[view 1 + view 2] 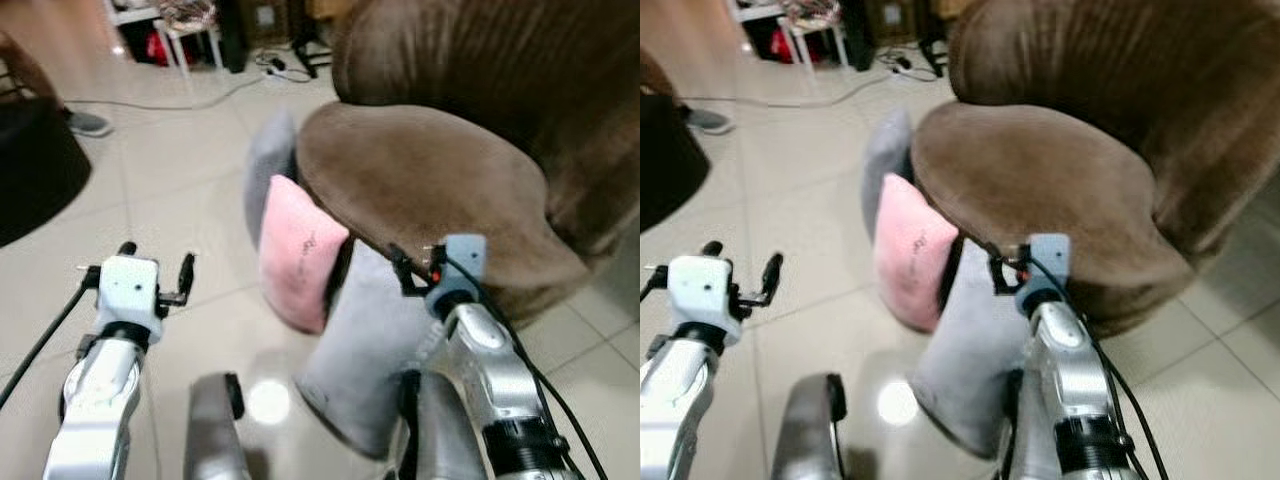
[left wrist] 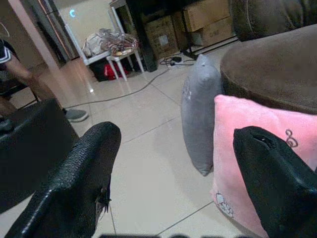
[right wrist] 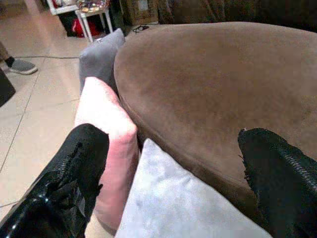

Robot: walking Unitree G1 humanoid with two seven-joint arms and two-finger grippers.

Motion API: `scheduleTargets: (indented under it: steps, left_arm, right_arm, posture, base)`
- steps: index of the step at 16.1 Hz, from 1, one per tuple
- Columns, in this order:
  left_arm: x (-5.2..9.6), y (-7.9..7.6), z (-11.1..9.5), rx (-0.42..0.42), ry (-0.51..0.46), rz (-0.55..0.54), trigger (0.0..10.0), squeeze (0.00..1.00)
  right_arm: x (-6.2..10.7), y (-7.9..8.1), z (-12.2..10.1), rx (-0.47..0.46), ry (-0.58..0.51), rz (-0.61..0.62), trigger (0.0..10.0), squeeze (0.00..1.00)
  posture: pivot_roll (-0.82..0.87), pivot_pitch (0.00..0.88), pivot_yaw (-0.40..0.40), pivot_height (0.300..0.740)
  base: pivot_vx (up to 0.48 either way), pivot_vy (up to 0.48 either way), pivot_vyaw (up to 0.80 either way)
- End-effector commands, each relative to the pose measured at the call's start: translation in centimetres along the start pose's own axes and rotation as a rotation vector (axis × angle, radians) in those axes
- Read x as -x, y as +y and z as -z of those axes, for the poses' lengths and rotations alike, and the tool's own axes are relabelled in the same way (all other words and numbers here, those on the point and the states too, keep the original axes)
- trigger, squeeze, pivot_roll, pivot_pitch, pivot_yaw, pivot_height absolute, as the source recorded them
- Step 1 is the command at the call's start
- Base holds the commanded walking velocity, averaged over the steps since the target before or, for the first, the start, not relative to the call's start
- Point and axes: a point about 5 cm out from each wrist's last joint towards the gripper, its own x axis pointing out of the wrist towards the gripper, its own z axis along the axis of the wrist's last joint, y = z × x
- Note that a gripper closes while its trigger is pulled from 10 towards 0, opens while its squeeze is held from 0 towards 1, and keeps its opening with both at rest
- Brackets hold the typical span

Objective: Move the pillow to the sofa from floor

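While three pillows — pink pillow between two grey ones — lean on the floor against the brown sofa, nothing is moved; both the left gripper and right gripper hover spread, empty.

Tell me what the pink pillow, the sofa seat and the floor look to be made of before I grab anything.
Pink pillow: soft woven fabric, matte, with small printed or stitched marks; it dents and bulges like stuffing. Sofa seat: brown velvety or suede-like upholstery, its short nap showing lighter and darker patches. Floor: glossy beige tiles, with grout lines and lamp glare.
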Motion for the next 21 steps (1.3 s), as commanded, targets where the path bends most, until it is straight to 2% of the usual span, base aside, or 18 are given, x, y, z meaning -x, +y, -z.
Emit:
scheduleTargets:
  steps: [1, 18, 21]
  left_arm:
    - [-0.01, 0.19, -0.18, 0.000, -0.007, -0.003, 10.0, 0.00]
    - [0.30, 0.04, -0.05, 0.006, 0.002, 0.010, 10.0, 0.00]
    - [0.26, 0.01, -0.11, -0.025, -0.001, 0.010, 10.0, 0.00]
  right_arm:
    - [-0.01, -0.35, -0.15, 0.003, -0.003, 0.014, 10.0, 0.00]
    - [0.32, -0.47, 0.21, 0.004, 0.012, 0.023, 10.0, 0.00]
    - [0.20, -0.38, 0.28, 0.004, 0.019, 0.026, 10.0, 0.00]
  posture:
    - [-0.01, 0.000, 0.031, 0.375]
    - [-0.01, 0.000, 0.032, 0.375]
    - [-0.01, 0.000, 0.037, 0.375]
  base:
    - [0.311, 0.000, 0.00]
    - [0.266, 0.000, 0.00]
    - [0.096, 0.000, 0.00]
